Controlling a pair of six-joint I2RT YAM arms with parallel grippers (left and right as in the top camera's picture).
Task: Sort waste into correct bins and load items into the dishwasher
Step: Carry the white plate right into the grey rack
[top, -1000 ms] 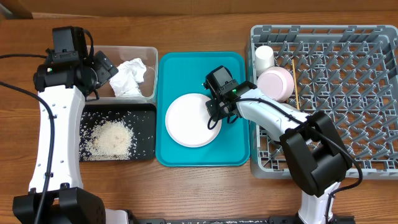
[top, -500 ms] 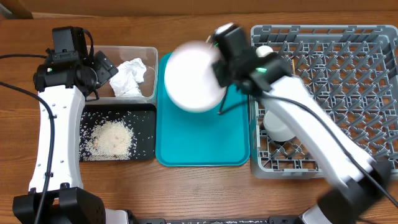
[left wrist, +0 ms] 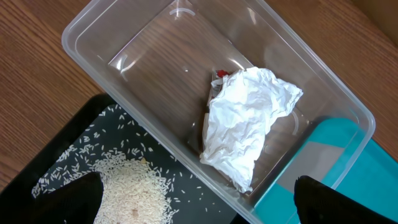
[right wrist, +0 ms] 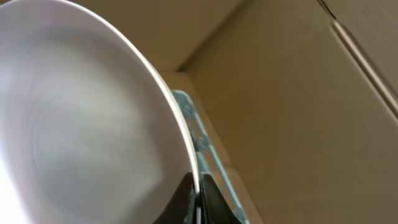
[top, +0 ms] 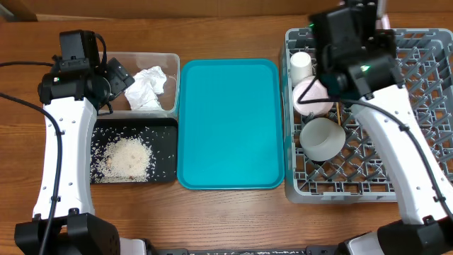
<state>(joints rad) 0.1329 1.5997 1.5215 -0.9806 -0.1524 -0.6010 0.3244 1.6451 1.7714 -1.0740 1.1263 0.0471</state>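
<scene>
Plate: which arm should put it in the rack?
Right. The right gripper holds the plate by the dish rack; the left gripper sits open over the clear tub, beside the teal tray.

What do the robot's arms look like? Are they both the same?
Yes, both match. The left arm and right arm have smooth white tube-like links with chunky black joints and black wrists. Thin black cables run along them. A small green light glows on the right one. The fingers are black.
</scene>
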